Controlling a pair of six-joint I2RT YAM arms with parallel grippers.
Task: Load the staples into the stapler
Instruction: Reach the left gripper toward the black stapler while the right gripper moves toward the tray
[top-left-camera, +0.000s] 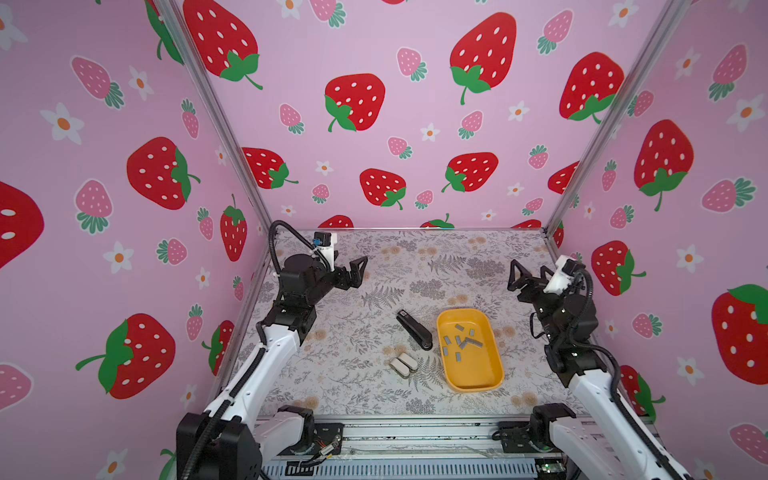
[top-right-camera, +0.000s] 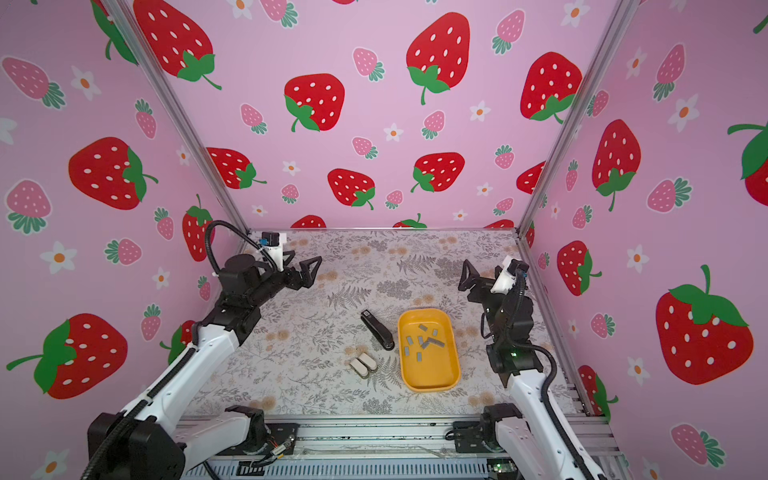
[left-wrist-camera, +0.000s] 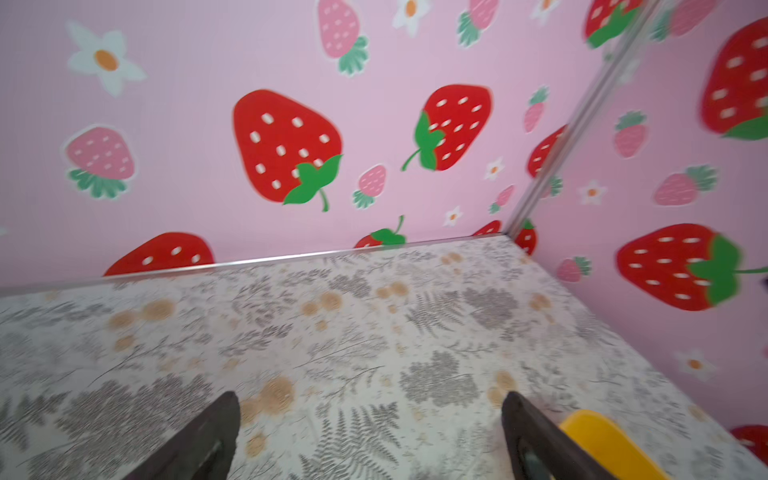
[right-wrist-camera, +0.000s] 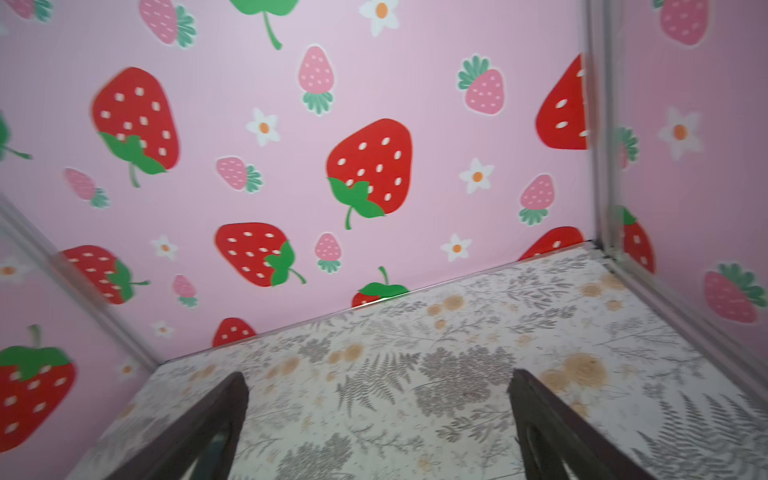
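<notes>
While both claws hang spread and empty over the far part of the table (top-left-camera: 353, 374), nothing of the job looks begun. The stapler (top-left-camera: 414, 330) lies closed on the table. Just to its right in both top views, the staples (top-left-camera: 462, 338) lie scattered in the far half of the yellow tray (top-left-camera: 496, 376).

The likeliest trouble is the staples themselves. They are thin and flat and lie close together, some seemingly overlapping. A claw closing on one could nudge its neighbours, lift two at once or snap a strip. The tray's wall may also block a low approach.

The stapler is slim and lies loose. Pressing it open without the other claw steadying it would probably slide or spin it, perhaps into the two white-topped pieces (top-left-camera: 403, 365) near its hinge end.

The left claw (left-wrist-camera: 370, 401) sits well apart from the stapler, beyond it and to the left. Its wrist view catches only a corner of the tray. The right claw (right-wrist-camera: 378, 374) sits beyond the tray and to its right, nearer the staples than the stapler, and its wrist view shows neither.
</notes>
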